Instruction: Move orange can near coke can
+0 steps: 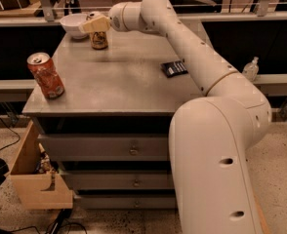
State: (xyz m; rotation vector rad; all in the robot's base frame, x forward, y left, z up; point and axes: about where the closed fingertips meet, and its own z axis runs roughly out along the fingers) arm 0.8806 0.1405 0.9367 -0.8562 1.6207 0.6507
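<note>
The orange can, golden-bronze, stands upright at the far left of the grey table top. My gripper is at the can's top, reaching in from the right, and it hides part of the can. The coke can, red with white markings and a silver top, stands upright near the table's front left corner. It is well apart from the orange can.
A white bowl sits at the far left corner, just behind the orange can. A flat black packet lies at the right of the table. Drawers sit below the top. An open wooden box stands on the floor at the left.
</note>
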